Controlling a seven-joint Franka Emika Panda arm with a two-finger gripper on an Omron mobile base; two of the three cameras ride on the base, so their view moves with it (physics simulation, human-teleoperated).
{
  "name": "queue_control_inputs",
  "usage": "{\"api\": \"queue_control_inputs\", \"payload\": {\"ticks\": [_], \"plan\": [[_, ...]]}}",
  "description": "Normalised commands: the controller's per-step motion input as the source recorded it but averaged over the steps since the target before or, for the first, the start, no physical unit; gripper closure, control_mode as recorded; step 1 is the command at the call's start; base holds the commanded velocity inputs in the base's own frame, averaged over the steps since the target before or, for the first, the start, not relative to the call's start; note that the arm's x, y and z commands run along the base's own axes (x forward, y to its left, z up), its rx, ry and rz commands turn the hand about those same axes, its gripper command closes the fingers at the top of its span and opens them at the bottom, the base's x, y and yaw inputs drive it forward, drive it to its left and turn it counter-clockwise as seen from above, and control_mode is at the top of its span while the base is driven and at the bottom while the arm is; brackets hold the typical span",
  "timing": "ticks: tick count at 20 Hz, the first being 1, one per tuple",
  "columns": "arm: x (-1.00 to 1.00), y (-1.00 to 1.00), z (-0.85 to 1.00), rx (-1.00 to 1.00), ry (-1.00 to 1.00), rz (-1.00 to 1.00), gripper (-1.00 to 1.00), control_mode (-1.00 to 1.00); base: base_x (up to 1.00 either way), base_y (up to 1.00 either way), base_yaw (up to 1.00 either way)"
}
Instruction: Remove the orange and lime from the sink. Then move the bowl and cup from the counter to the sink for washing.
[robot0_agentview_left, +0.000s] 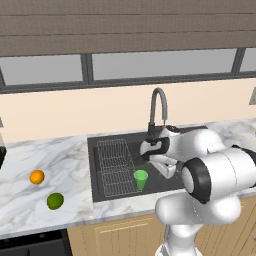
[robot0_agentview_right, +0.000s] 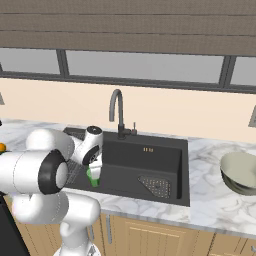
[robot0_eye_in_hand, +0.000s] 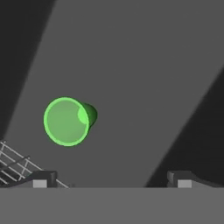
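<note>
On the counter (robot0_agentview_left: 65, 155) to the left of the sink (robot0_agentview_left: 115, 137), the orange (robot0_agentview_left: 37, 176) and the lime (robot0_agentview_left: 55, 200) lie close together but apart, both clear of the basin; the fruit-removal half of the task therefore appears complete. Inside the basin the cup (robot0_agentview_left: 141, 179) stands upright on the dark floor, just beside the wire rack (robot0_agentview_left: 115, 167) and near the front wall, with its rim uppermost. The hand view looks down into its open mouth and shows it free of the jaws, lying off to one side of the line between them rather than centred. The gripper (robot0_agentview_left: 152, 162) hangs over the basin just above and behind the cup, below the curved faucet (robot0_agentview_left: 157, 107). Its jaws stand wide apart and hold nothing, the two fingertips (robot0_eye_in_hand: 41, 179) showing far apart at the bottom of the hand view. The cup is thus judged to be delivered and released.

The bowl (robot0_agentview_right: 241, 172) rests on the counter to the right of the sink, well apart from the basin, near the right edge of the right base view. It seems to sit on or within a second, darker dish, though this cannot be told with certainty. One transfer remains: the bowl must be carried from the counter into the sink, whose right half, around the drain strainer (robot0_agentview_right: 155, 185), offers room.
</note>
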Motion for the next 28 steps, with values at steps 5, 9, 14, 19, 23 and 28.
{"api": "queue_control_inputs", "payload": {"ticks": [5, 9, 14, 19, 23, 28], "plan": [[-0.17, -0.08, 0.42, 0.00, 0.00, 0.02, -1.00, -1.00, 0.00, 0.00, 0.00], [-0.23, -0.12, 0.39, 0.00, 0.00, 0.01, -1.00, -1.00, 0.00, 0.00, 0.00], [-0.25, -0.15, 0.38, -0.01, 0.00, 0.00, -1.00, -1.00, 0.00, 0.00, 0.00], [-0.24, -0.21, 0.37, -0.03, 0.00, 0.00, -1.00, -1.00, 0.00, 0.00, 0.00], [-0.26, -0.23, 0.35, -0.03, 0.00, 0.00, -1.00, -1.00, 0.00, 0.00, 0.00], [-0.30, -0.26, 0.27, -0.01, 0.02, -0.02, -1.00, -1.00, 0.00, 0.00, 0.00]]}}
